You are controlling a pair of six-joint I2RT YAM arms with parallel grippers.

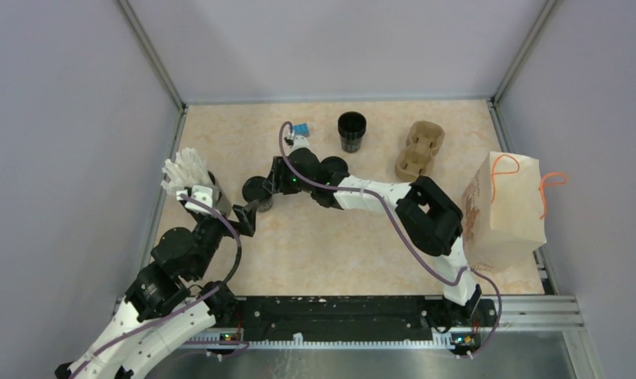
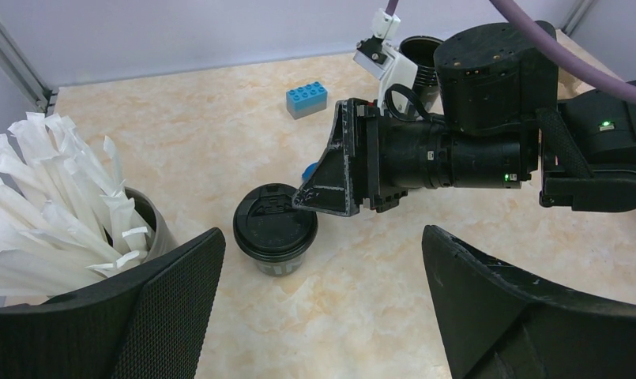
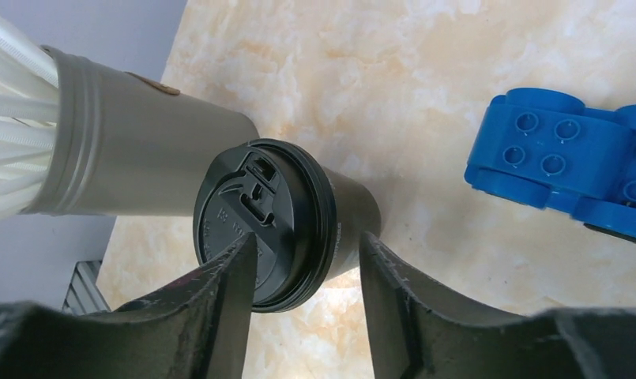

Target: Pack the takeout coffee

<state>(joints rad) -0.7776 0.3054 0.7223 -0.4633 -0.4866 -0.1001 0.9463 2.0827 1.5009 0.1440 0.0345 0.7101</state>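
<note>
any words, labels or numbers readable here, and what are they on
Nothing here is legible enough to quote.
Raised lettering on the black lid: too faint and tilted to read.
Reddish print on the paper bag: too small to read.

Top view: lidded black cup point(image 1: 255, 188) nr worktop's left edge sits partly under the right gripper point(image 3: 306, 241), so contact w/ the lid can't be told. In its own wrist view both fingers run off the bottom edge, and the blue toy point(image 3: 559, 170) is cut at the right. Left wrist view: grey cup point(image 2: 150, 219) of white utensils is cropped at left, open black cup point(image 2: 419, 54) toward the far edge is mostly behind the right arm, and the left gripper point(image 2: 322, 235) is cropped at bottom.
</note>
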